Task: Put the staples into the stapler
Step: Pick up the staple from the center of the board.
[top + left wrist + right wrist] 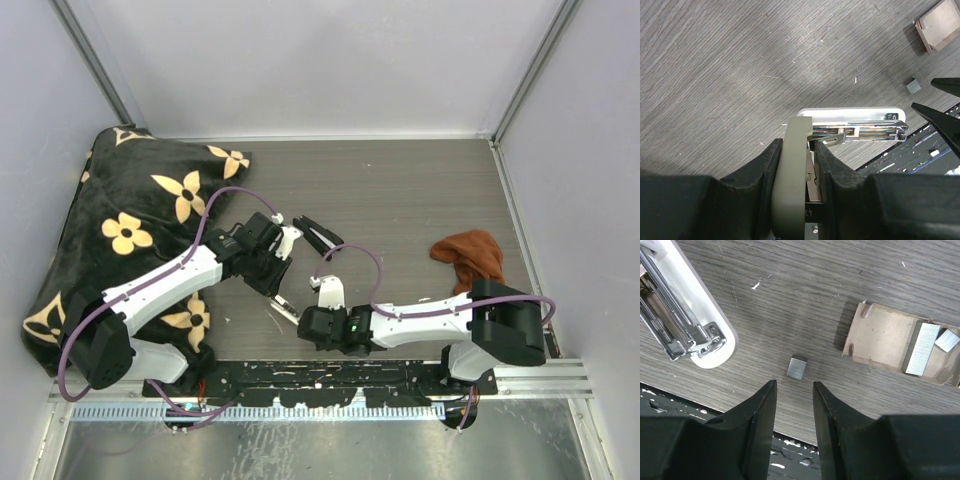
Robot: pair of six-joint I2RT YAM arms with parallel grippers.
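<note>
Beside the opened stapler (867, 131), which your left gripper (797, 150) clamps by its lid, your right gripper (794, 386) hangs parted and empty. Between stapler and cardboard box (880, 337) lie the staples (797, 367); centre over them, then descend straight.

White link shells and black joint housings on left arm (165, 285) and right arm (420, 318); a purple cable (238, 189) trails each. Green light (352, 325) near 6 o'clock. End effector fingers (757, 432) are matte black and tapered.
</note>
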